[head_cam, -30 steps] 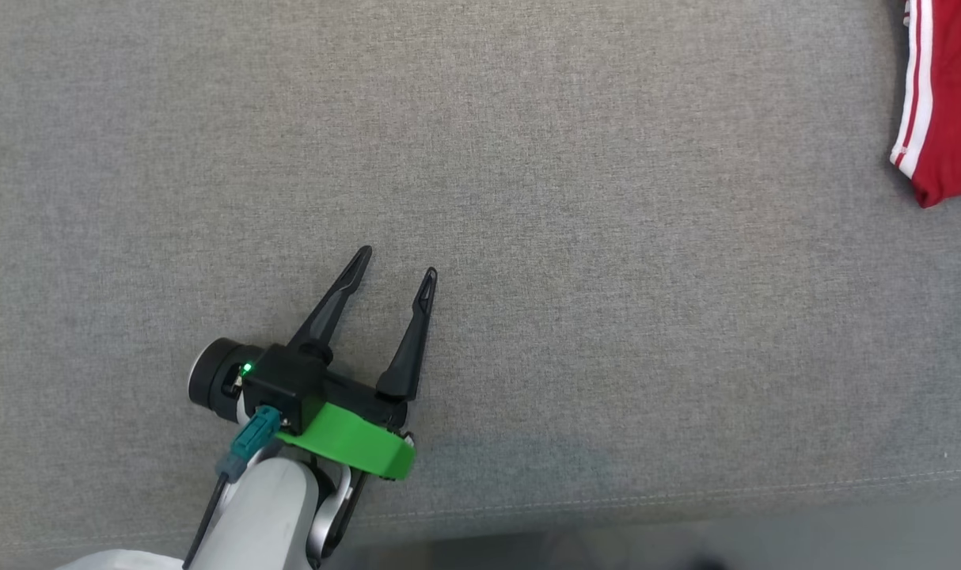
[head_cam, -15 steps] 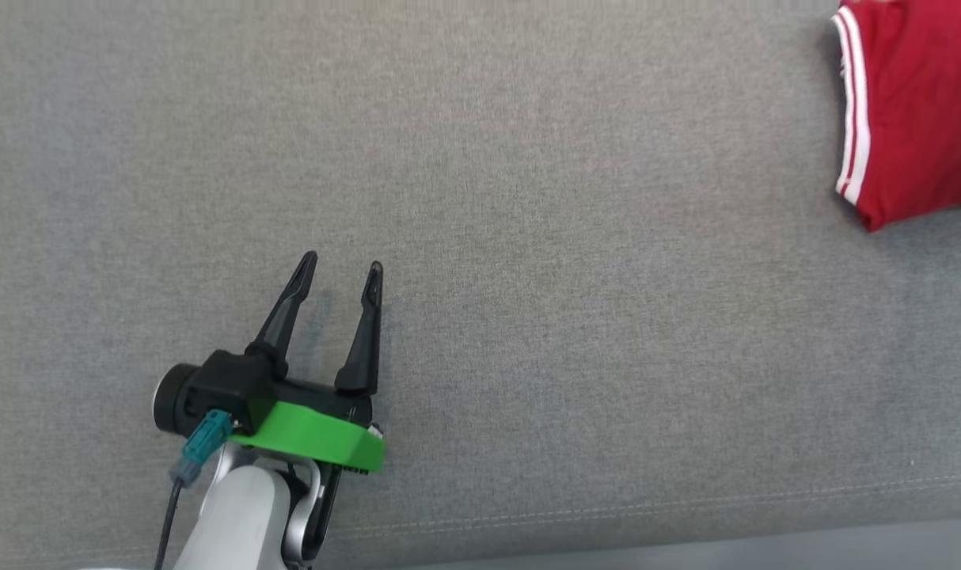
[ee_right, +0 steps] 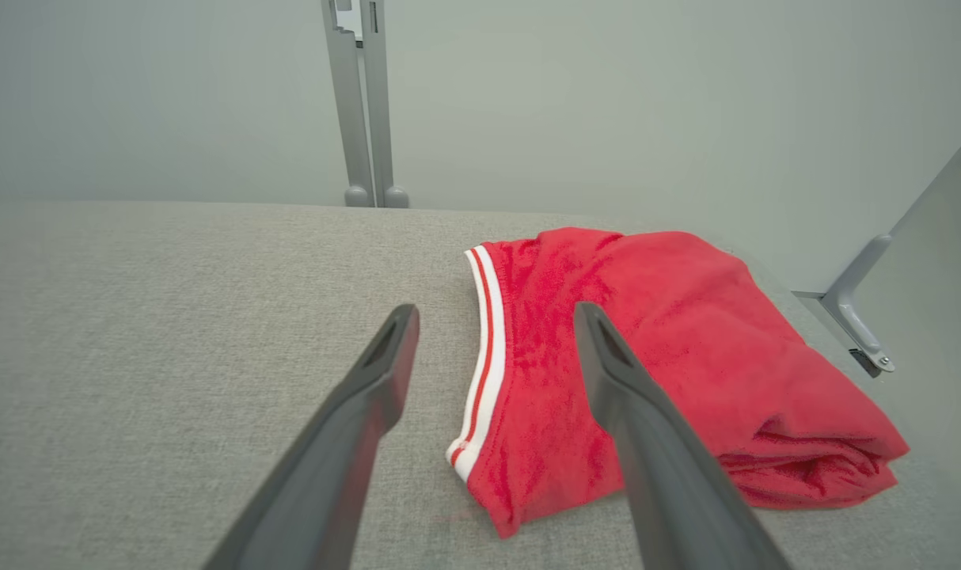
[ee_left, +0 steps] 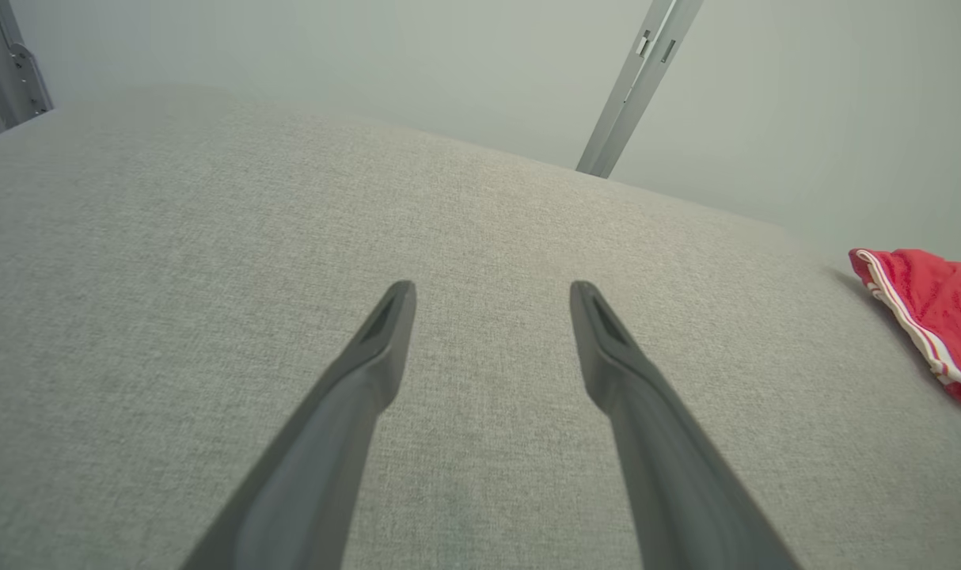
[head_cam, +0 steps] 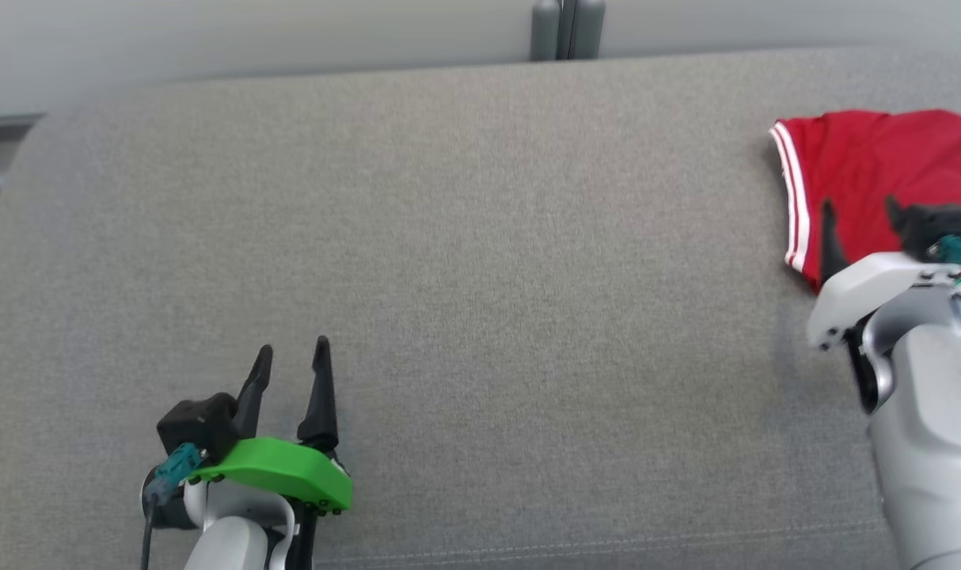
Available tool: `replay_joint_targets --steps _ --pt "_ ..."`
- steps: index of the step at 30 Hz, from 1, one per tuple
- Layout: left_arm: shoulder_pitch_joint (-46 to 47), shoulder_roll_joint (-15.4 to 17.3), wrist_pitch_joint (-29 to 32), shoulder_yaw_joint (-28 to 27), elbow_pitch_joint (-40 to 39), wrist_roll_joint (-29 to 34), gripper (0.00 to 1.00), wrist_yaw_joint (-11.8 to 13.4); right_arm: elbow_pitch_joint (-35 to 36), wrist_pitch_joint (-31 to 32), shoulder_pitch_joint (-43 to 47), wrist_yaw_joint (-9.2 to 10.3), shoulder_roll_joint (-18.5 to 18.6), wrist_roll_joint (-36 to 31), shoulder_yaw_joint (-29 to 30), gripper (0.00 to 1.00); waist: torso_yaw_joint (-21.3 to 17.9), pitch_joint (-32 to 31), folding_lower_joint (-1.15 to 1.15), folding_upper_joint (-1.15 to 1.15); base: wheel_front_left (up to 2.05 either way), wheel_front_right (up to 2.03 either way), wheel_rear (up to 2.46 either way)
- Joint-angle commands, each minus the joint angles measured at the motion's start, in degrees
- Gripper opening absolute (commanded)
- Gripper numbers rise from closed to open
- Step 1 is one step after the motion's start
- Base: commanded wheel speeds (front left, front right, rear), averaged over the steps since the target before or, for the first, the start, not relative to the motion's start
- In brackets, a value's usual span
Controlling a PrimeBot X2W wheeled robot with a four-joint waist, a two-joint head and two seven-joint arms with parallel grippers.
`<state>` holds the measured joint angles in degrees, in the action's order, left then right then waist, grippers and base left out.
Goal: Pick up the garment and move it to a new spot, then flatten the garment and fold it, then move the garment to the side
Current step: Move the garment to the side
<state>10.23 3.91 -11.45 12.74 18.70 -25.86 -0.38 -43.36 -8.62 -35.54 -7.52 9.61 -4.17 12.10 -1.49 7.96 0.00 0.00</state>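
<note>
The garment [head_cam: 868, 166] is red with white stripes along one hem and lies folded in a bundle at the far right of the grey fabric surface [head_cam: 480, 237]. It also lies at the right edge of the left wrist view [ee_left: 932, 317]. My right gripper [head_cam: 859, 204] hovers open over the garment's near left part, holding nothing. In the right wrist view the striped hem of the garment [ee_right: 670, 348] runs between the gripper's [ee_right: 496, 310] spread fingers. My left gripper [head_cam: 293, 346] is open and empty at the lower left, far from the garment, above bare fabric [ee_left: 492, 289].
A grey metal post [head_cam: 567, 28] stands behind the surface's far edge against a pale wall. A metal bracket [ee_right: 852, 317] sits beyond the right end. The surface rounds off at its far left corner [head_cam: 29, 142]. A seam [head_cam: 607, 546] runs along the front.
The head camera has swung, so the far edge and wall now show. My right arm has come into view over the garment. The left gripper's fingers now point straight up the view.
</note>
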Motion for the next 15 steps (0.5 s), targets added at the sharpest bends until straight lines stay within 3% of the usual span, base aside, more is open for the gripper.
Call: replay_joint_targets --steps 1,6,15 --pt "-1.1 0.2 0.2 -0.8 0.5 -0.8 1.0 0.7 1.3 0.0 2.4 0.06 -1.2 1.2 -1.2 1.0 1.3 -6.4 0.0 0.0 0.0 0.0 0.0" --pt "-2.7 1.2 0.4 -2.0 1.2 0.0 1.0 3.9 6.7 0.8 7.6 0.07 -3.8 5.6 -3.8 1.0 2.4 -9.6 0.0 0.0 0.0 0.0 0.0" --pt "-5.4 2.9 -1.4 -5.3 -0.5 -2.4 1.0 3.7 18.3 3.4 17.3 0.07 -6.4 11.2 -7.0 1.0 3.2 -11.5 0.0 0.0 0.0 0.0 0.0"
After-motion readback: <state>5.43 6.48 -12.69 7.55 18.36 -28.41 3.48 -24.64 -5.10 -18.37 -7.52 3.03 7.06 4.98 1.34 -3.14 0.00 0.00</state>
